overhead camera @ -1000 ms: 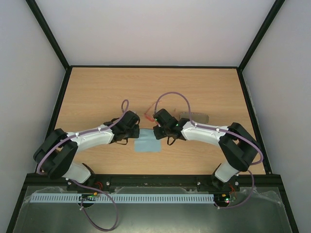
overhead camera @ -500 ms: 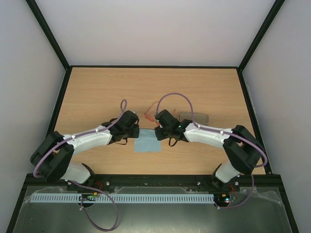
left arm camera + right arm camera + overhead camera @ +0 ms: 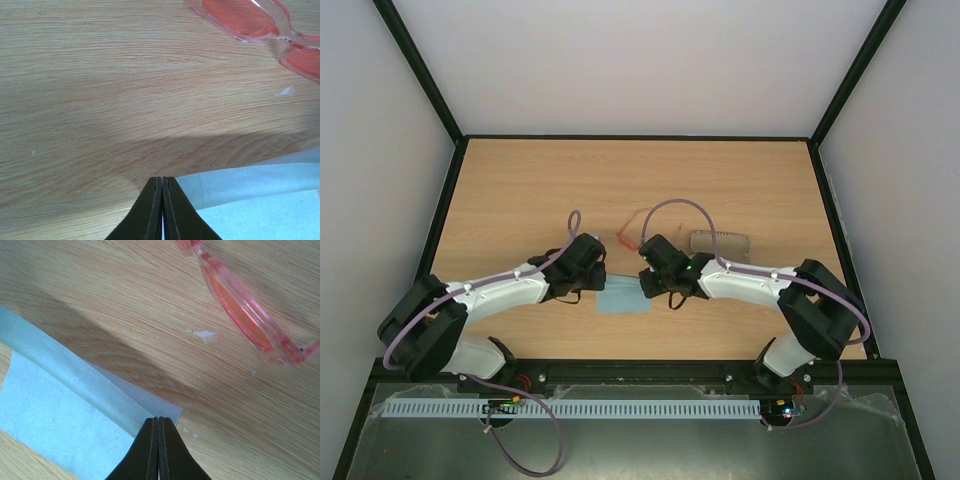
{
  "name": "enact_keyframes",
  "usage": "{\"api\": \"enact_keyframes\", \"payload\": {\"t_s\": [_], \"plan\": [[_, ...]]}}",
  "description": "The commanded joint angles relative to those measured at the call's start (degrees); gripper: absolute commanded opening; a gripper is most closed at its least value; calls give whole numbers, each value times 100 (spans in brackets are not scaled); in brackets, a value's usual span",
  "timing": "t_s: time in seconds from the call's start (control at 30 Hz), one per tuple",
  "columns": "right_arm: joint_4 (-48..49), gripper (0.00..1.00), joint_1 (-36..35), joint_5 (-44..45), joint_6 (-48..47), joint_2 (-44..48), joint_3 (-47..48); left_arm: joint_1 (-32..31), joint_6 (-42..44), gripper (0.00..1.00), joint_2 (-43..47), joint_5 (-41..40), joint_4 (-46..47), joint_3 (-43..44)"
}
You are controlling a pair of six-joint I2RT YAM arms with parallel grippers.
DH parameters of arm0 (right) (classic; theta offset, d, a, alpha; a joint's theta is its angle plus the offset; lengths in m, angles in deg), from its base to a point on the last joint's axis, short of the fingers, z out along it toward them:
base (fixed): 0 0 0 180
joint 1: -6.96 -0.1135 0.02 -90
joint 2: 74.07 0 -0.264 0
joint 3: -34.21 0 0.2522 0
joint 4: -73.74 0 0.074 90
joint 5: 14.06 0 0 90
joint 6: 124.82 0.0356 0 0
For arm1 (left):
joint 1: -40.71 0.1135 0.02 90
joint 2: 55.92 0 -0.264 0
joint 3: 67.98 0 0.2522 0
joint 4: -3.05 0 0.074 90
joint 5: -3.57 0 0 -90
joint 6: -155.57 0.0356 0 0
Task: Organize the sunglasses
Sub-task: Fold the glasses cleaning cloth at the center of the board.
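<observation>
The sunglasses (image 3: 632, 229), with a translucent red-orange frame, lie on the wooden table just beyond both grippers. They also show in the left wrist view (image 3: 245, 17) and the right wrist view (image 3: 240, 315). The light blue cloth (image 3: 624, 299) lies nearer, between the arms. My left gripper (image 3: 604, 278) is shut on the cloth's far left corner (image 3: 260, 205). My right gripper (image 3: 645, 285) is shut on its far right corner, where the cloth (image 3: 50, 415) is folded over in a strip. The flag-patterned case (image 3: 718, 241) lies closed to the right of the sunglasses.
Black frame rails border the table's left, right and far edges. Purple cables loop above both wrists. Small white crumbs (image 3: 205, 335) lie on the wood near the sunglasses.
Both grippers have drawn back toward the near edge, pulling the cloth's far edge with them. The sunglasses now show more fully beyond them.
</observation>
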Motion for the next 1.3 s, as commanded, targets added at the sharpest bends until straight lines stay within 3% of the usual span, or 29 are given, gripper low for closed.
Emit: {"api": "enact_keyframes", "payload": {"t_s": [0.0,1.27], "plan": [[-129,2,-63,-11,83,222,-111,-67,-48,2,165,-46,-149,-111],[-23,1,-323,-66,345,423,-467,-560,-463,2,527,-83,-278,-489]]}}
